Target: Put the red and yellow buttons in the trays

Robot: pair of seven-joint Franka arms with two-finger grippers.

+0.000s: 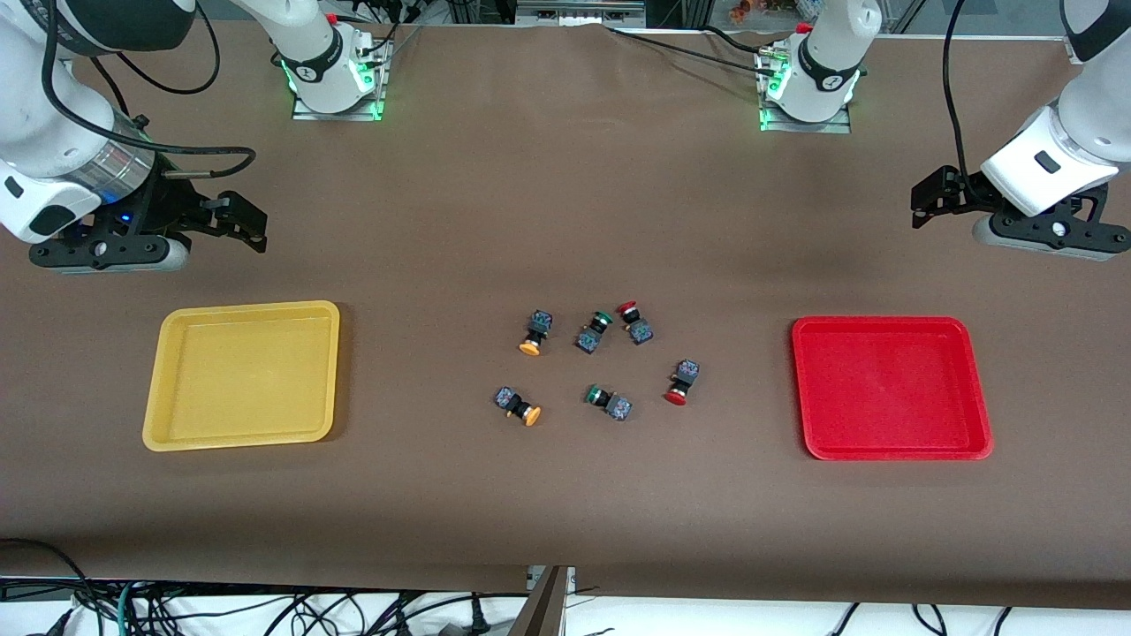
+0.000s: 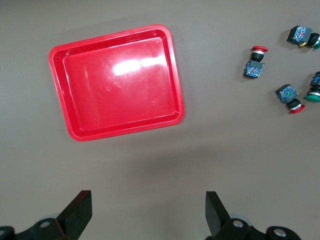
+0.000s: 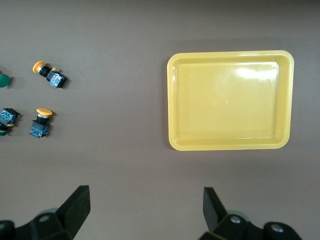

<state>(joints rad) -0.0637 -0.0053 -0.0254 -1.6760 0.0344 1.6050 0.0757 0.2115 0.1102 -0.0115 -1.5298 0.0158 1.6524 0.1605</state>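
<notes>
Two yellow-capped buttons [image 1: 535, 335] [image 1: 518, 405] and two red-capped buttons [image 1: 633, 320] [image 1: 681, 382] lie on their sides in a loose cluster at the table's middle. The yellow tray [image 1: 240, 375] lies empty toward the right arm's end, and the red tray [image 1: 891, 389] lies empty toward the left arm's end. My left gripper [image 1: 932, 199] hangs open and empty over bare table beside the red tray [image 2: 117, 82]. Its wrist view shows the red buttons [image 2: 255, 62] [image 2: 290, 97]. My right gripper [image 1: 247, 219] hangs open and empty beside the yellow tray [image 3: 230, 100]. Its wrist view shows the yellow buttons [image 3: 49, 72] [image 3: 40, 122].
Two green-capped buttons [image 1: 595, 330] [image 1: 608, 401] lie among the others in the cluster. The brown table cover [image 1: 565, 495] runs to the front edge, with cables below it. Both arm bases stand at the table's back edge.
</notes>
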